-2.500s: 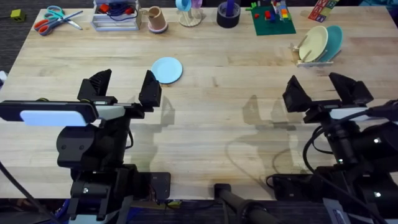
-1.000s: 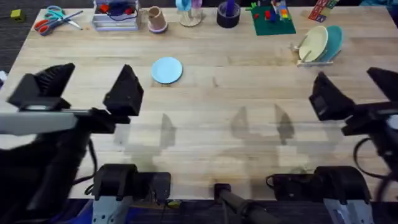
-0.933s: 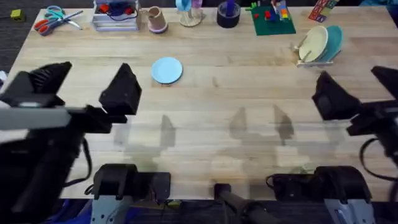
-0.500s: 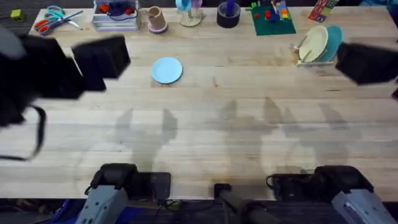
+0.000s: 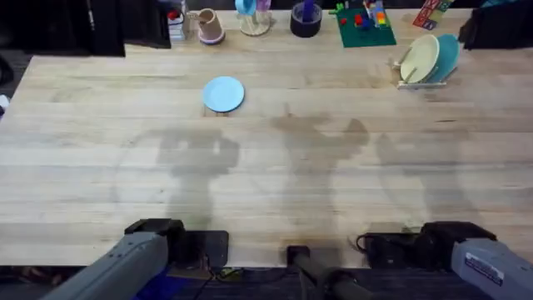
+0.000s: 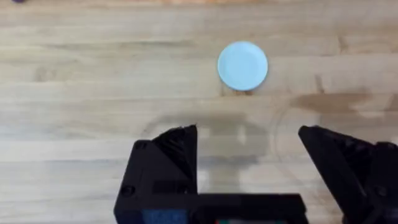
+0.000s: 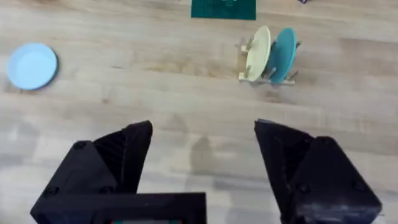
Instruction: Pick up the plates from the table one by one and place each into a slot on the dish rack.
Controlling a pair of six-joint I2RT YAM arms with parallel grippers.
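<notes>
A blue plate (image 5: 223,93) is lying flat on the table (image 5: 266,183); the left gripper (image 6: 249,152), jaws spread and empty, should be lowering squarely over its rim.

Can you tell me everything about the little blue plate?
The blue plate is small, round and pale sky blue, with a smooth, plain surface and a slightly raised rim. It lies flat on the wooden table, right side up and empty, casting a small shadow at its near edge. Nothing else touches it. The left gripper hangs open above the table, well short of it.
</notes>
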